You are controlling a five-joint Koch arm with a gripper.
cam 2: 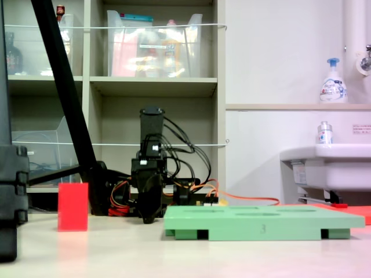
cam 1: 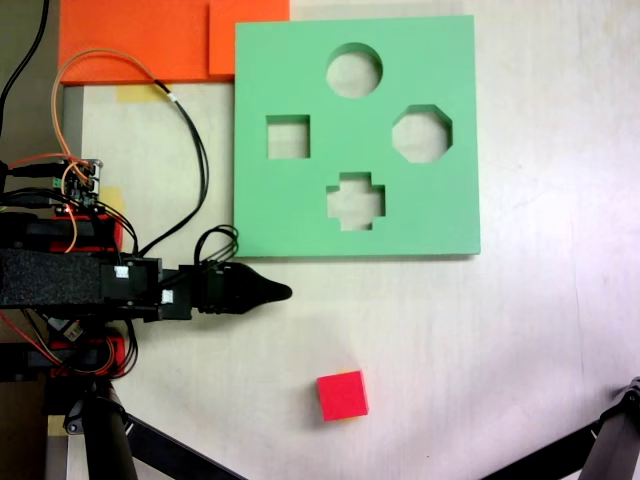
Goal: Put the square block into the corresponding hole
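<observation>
The square block (cam 1: 342, 395) is a small red cube lying alone on the pale table, near the bottom middle of the first exterior view; in the second exterior view the block (cam 2: 73, 207) stands at the left. The corresponding hole (cam 1: 288, 137) is the square cutout on the left side of the green foam board (cam 1: 440, 210). My gripper (cam 1: 280, 292) points right, just below the board's lower left corner, shut with nothing in it. In the second exterior view the gripper (cam 2: 148, 218) hangs low over the table, between the block and the board (cam 2: 264, 223).
The board also has a round cutout (cam 1: 354, 70), an octagonal cutout (cam 1: 421, 133) and a cross cutout (cam 1: 355, 200). Orange foam sheets (cam 1: 140, 40) lie at the top left. Wires and a circuit board (cam 1: 82, 180) crowd the arm's base. Black tripod legs (cam 1: 600, 440) enter at the bottom corners.
</observation>
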